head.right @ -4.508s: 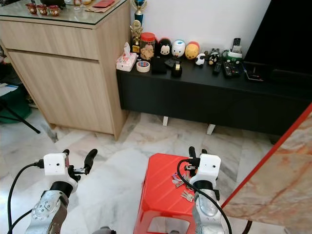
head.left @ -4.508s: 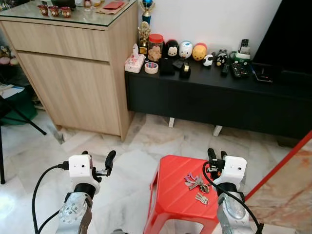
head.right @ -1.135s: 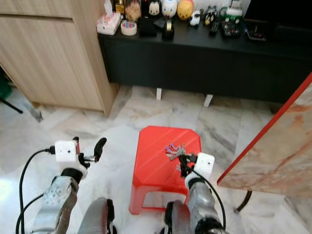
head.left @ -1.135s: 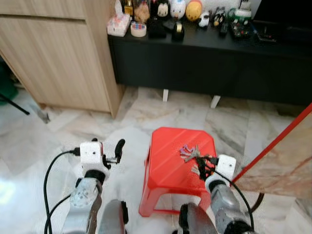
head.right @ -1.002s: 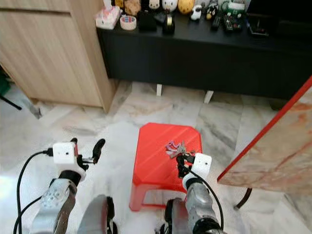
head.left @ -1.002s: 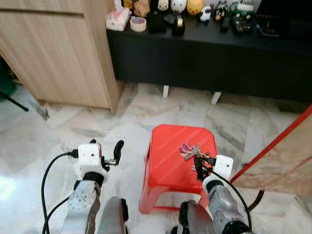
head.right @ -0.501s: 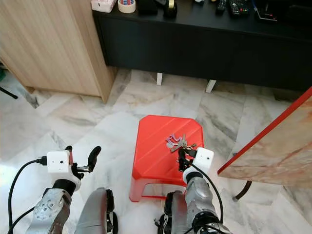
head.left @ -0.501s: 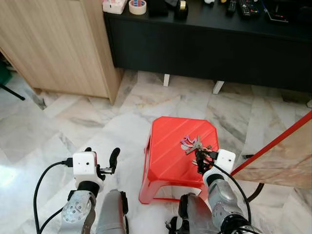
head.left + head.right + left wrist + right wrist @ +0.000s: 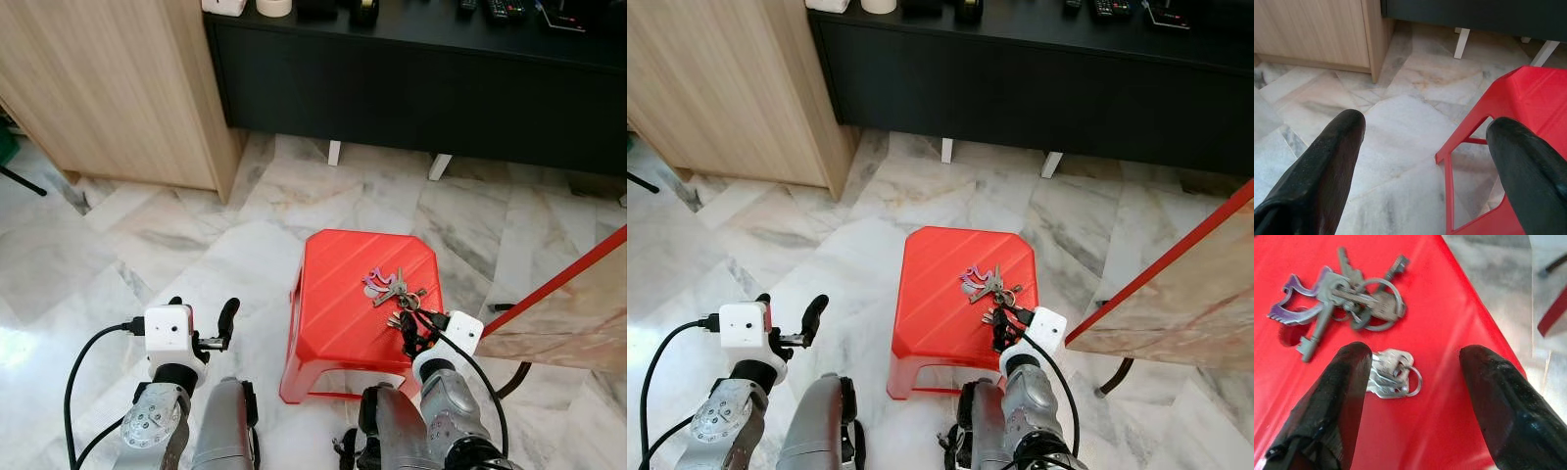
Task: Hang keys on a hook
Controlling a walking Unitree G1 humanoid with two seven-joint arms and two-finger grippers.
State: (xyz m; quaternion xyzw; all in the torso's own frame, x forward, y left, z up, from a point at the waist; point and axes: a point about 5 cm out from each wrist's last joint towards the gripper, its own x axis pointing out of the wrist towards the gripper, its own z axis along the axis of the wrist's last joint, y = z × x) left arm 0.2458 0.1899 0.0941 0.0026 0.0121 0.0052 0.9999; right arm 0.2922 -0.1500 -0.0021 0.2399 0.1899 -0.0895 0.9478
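Setting: pale marble floor (image 9: 127,235) with grey veining; a red stool (image 9: 338,313) stands on it and serves as the landmark for all entries below

Right claw (image 9: 1413,382): released, fingers spread wide, poised low over the stool's top at its right, near corner. One finger (image 9: 1347,382) lies at or just over the edge of the small key bunch, contact not certain; the other finger stands apart over bare red plastic

Small key bunch (image 9: 1388,373): a few short silver keys fanned on a thin split ring, lying flat on the stool top between the claw's fingers. Judged light, rigid, loose-jointed; the keys will swing and rattle once lifted. Smooth metal on glossy plastic is likely to skid under a sideways push. Best hold, by judgement: pinch across the stacked key heads, leaving the ring free to go over a hook

Large key bunch (image 9: 1344,296): long silver keys, several rings and a purple tag, lying flat just beyond the small bunch toward the stool's centre, close to it but seemingly not touching. Judged heavier and more tangled, with the tag or a ring the easiest purchase

Left claw (image 9: 1425,161): released, fingers wide, held idle over the floor to the left of the stool

Beyond the stool: black low table (image 9: 411,69) on white legs; wooden cabinet (image 9: 108,88) to that table's left. Red-framed stone panel (image 9: 558,313) leaning to the stool's right

Hook: none identified
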